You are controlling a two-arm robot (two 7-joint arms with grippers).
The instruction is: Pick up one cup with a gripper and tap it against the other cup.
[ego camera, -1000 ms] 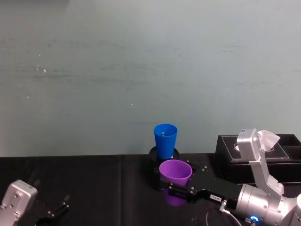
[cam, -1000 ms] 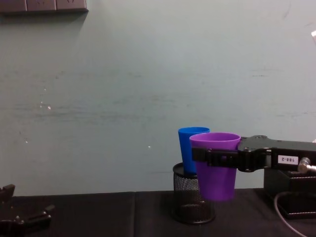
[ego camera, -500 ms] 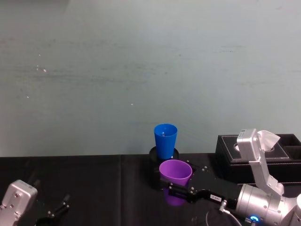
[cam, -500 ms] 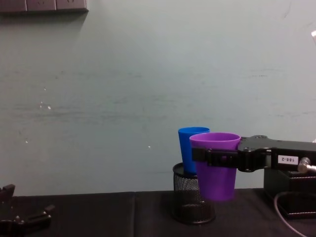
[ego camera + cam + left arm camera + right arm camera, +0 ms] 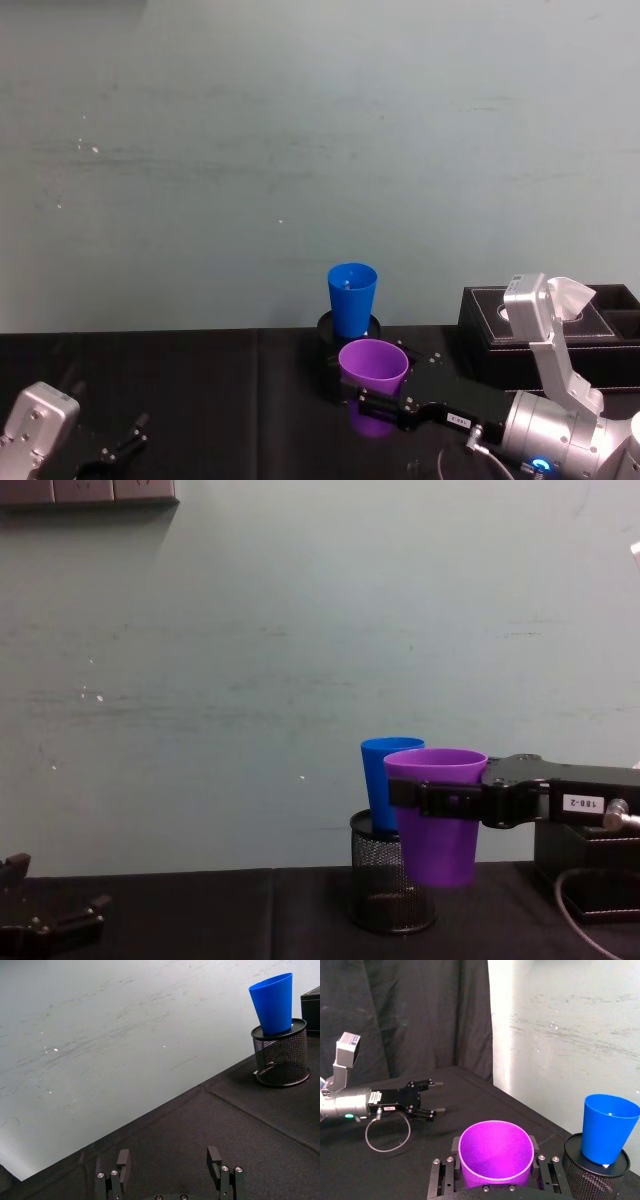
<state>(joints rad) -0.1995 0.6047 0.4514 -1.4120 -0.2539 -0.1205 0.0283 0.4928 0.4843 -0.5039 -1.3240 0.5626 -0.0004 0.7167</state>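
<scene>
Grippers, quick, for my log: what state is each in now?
Left gripper: open, empty.
Right gripper: shut on the purple cup, raised just in front of the blue cup.

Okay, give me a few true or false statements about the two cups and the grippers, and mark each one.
1. The right gripper is shut on the purple cup. True.
2. The blue cup stands directly on the table. False: it sits upright in the top of the mesh holder.
3. The purple cup is held upright, off the table. True.
4. The left gripper holds the blue cup. False: it is open and empty, low at the left, well apart from both cups.
</scene>
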